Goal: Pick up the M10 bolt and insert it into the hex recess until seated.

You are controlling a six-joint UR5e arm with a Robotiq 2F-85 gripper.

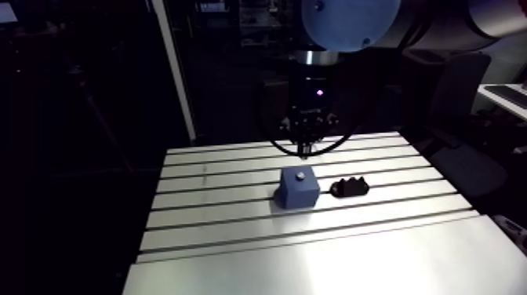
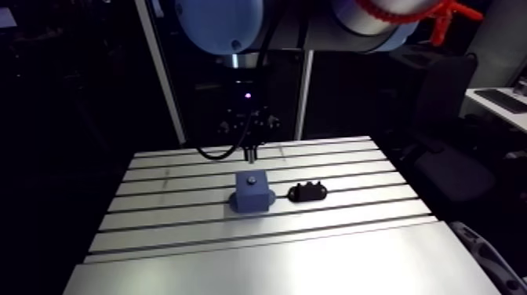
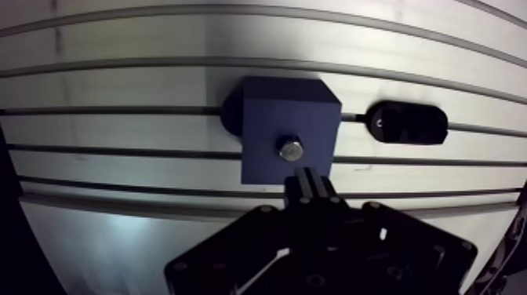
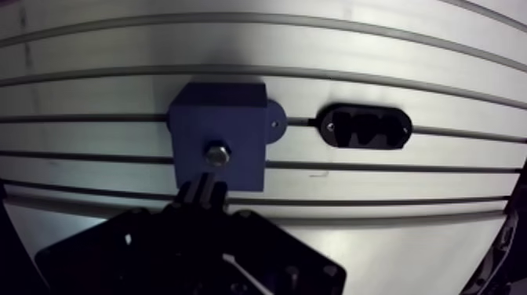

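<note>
Okay, arm view: blue block (image 1: 297, 189) sits mid-table (image 1: 204, 235), with a black holder (image 1: 350, 187) near it on the right, not touching. Bolt (image 3: 290, 147) stands in the block's top face, hex head showing, near the middle. Gripper (image 3: 308, 182) hangs over the block's near edge with its fingers pressed together and nothing held. In the wrist view the bolt lies just ahead of the fingertips, apart from them.

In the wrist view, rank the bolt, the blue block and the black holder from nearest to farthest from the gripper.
1. Bolt, just ahead of the gripper, in the block's top.
2. Blue block, holding the bolt; nearly tied.
3. Black holder, apart beside the block.
</note>
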